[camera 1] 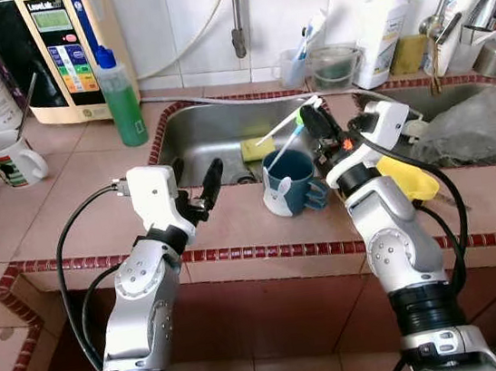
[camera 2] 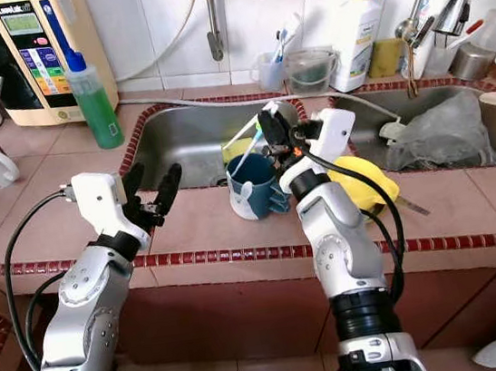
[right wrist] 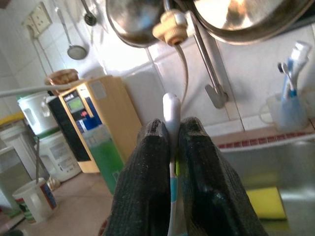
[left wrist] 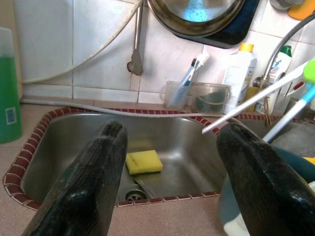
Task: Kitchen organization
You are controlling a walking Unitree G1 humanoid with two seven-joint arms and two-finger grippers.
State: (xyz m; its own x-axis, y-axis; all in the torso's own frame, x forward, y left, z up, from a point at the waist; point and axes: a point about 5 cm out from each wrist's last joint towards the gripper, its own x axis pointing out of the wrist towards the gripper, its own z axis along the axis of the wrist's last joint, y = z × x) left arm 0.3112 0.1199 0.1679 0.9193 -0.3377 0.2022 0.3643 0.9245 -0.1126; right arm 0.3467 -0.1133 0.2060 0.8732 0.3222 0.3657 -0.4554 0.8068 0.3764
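A blue mug (camera 1: 289, 185) stands on the tiled counter's front strip, just before the left sink (camera 1: 214, 135). My right gripper (camera 1: 313, 122) hovers over the mug's right side and is shut on a blue and white toothbrush (right wrist: 171, 110), whose lower end slants down into the mug's mouth. A plain white stick crosses above the mug beside the gripper; what holds it up I cannot tell. My left gripper (camera 2: 151, 182) is open and holds nothing, low over the counter left of the mug, and it faces the sink.
A yellow sponge (camera 1: 257, 148) lies in the sink. A green soap bottle (camera 1: 122, 97) and a white mug (camera 1: 11, 160) stand on the left counter. A yellow object (camera 1: 407, 178) lies beside my right arm. A clear cup (camera 1: 292, 65) and a white bottle (camera 1: 380, 31) stand along the back wall.
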